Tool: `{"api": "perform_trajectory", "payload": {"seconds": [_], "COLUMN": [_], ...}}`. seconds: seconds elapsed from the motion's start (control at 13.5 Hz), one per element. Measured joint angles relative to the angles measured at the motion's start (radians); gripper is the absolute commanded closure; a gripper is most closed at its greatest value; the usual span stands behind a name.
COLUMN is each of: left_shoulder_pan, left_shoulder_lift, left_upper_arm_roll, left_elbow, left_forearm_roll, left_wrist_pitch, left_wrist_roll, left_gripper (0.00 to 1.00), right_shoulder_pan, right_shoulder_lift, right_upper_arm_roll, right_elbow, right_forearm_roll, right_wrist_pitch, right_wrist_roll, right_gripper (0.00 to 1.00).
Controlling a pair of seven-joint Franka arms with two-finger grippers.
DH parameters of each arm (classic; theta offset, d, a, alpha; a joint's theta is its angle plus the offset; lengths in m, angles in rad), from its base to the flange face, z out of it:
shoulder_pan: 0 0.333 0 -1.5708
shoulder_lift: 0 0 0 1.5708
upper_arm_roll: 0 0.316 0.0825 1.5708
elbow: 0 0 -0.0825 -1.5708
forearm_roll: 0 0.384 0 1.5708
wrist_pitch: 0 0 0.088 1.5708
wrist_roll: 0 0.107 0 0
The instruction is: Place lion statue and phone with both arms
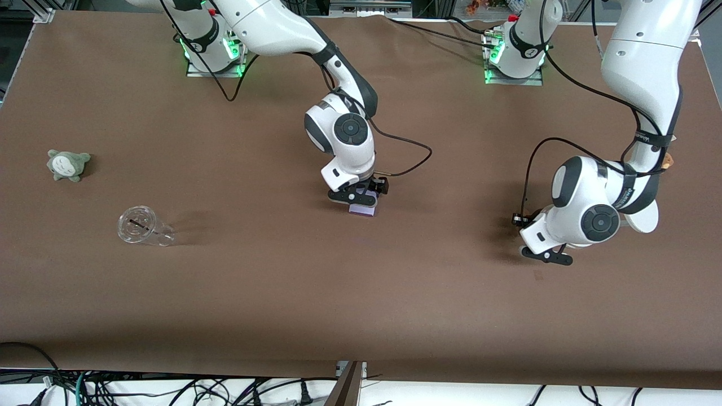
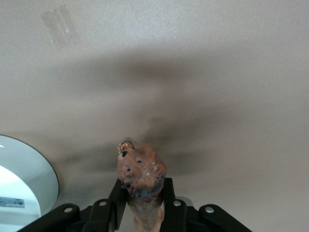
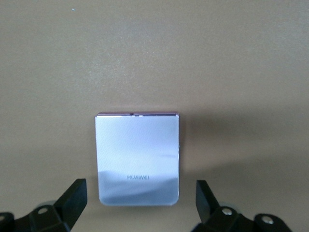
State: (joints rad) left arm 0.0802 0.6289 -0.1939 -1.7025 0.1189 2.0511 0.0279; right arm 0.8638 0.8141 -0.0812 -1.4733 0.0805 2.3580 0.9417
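Glossy phone (image 3: 137,159); matt, rough-looking lion statue (image 2: 141,171).

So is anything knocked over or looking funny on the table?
No: the clear plastic cup stands upright near the grey-green plush, toward the right arm's end of the table. Other things look fine: the phone lies flat under the open right gripper, and the left gripper holds the lion statue.

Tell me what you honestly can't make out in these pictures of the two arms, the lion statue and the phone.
- Lion statue: hidden by the left arm in the front view; the left wrist view's edge cuts off its lower part between the left gripper fingers.
- Phone: front view, largely covered by the right gripper.
- Whether the statue touches the table: neither view shows it.
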Motion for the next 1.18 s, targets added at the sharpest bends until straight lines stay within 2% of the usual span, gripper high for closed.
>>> {"api": "perform_trajectory", "payload": {"seconds": [0.07,0.15,0.22,0.59,0.96,1.03,1.11,1.18], "left_shoulder_pan": [0.000,0.000,0.000,0.003,0.003,0.003,0.003,0.003], "left_shoulder_lift": [0.000,0.000,0.000,-0.011,-0.131,-0.163,-0.197,-0.233], "left_upper_arm_roll": [-0.003,-0.006,-0.007,-0.007,-0.013,-0.014,-0.015,-0.015], "left_elbow": [-0.002,-0.006,-0.011,-0.016,0.014,0.017,0.020,0.024], "left_forearm_roll": [0.000,0.000,0.000,0.000,0.000,0.000,0.000,0.000], "left_wrist_pitch": [0.000,0.000,0.003,0.006,-0.085,-0.090,-0.092,-0.095], "left_wrist_roll": [0.000,0.000,0.000,0.000,0.000,0.000,0.000,0.000], "left_gripper": [0.87,0.61,0.01,0.00,0.00,0.00,0.00,0.00], "right_shoulder_pan": [0.000,0.000,0.000,0.000,0.009,0.011,0.011,0.011], "right_shoulder_lift": [0.008,0.017,0.024,0.035,0.056,0.060,0.061,0.061], "right_upper_arm_roll": [0.000,-0.001,-0.001,-0.001,-0.001,-0.001,-0.001,-0.001], "right_elbow": [0.001,0.001,0.001,0.005,0.005,0.005,0.006,0.007], "right_forearm_roll": [0.000,0.000,0.000,0.000,-0.001,-0.002,-0.008,-0.014], "right_wrist_pitch": [0.013,0.029,0.046,0.071,0.093,0.097,0.098,0.098], "right_wrist_roll": [0.000,0.000,0.000,0.000,0.000,0.000,0.000,0.000], "right_gripper": [0.00,0.00,0.00,0.00,0.02,0.23,0.55,0.63]}}
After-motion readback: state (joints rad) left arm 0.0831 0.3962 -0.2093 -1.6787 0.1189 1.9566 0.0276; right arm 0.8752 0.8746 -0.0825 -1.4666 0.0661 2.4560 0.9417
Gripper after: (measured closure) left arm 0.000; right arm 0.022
